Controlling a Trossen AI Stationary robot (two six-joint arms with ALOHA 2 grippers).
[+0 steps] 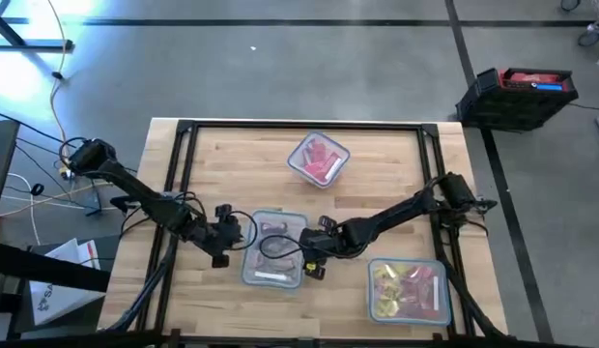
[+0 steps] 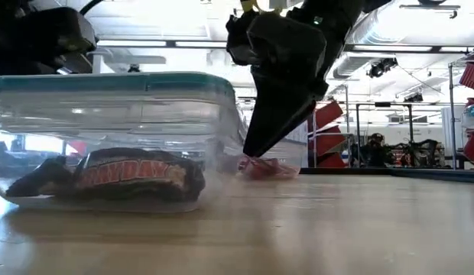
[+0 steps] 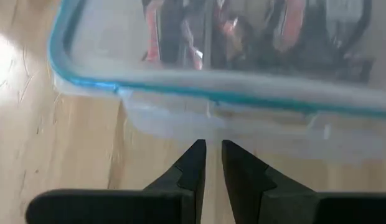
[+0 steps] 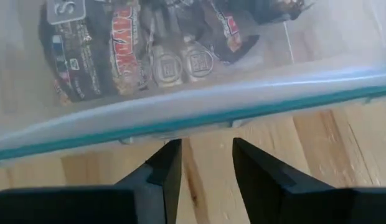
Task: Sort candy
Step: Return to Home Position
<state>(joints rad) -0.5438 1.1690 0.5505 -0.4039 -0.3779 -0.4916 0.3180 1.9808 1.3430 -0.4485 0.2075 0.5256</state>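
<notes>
Left wrist view gives us the nearest fact: the left gripper (image 3: 213,144) has its fingers drawn almost together, only a slit between them, and nothing in it. Straight ahead of those tips, just beside them, runs the teal-rimmed side of the closed middle bin (image 3: 180,90). The right gripper (image 4: 207,142) mirrors this from the other side, fingers a moderate gap apart and empty, the same rim just past its tips. We cannot tell whether either touches the plastic.

Seen from above, with 12 o'clock at the far edge of the table (image 1: 232,164), the left gripper sits at the bin's 9 o'clock and the right at about its 3 to 4 o'clock, both about equally near. The bin's long axis runs 12 to 6, so each gripper faces a long side. Inside lie the brown bars (image 4: 127,56), heaped at mixed angles; the one nearest the low camera lies with its length 9 to 3. We judge the sorting done here, so what matters is that each arm backs straight out, left toward 9, right toward 3, without nudging the bin.

Farther off, at 5 o'clock on the table, a second bin (image 1: 444,290) holds yellow packets (image 1: 386,285) and purple-pink sweets (image 1: 415,280). Farthest, toward 12 o'clock, a third bin (image 1: 295,166) holds the red packets (image 1: 321,158).
</notes>
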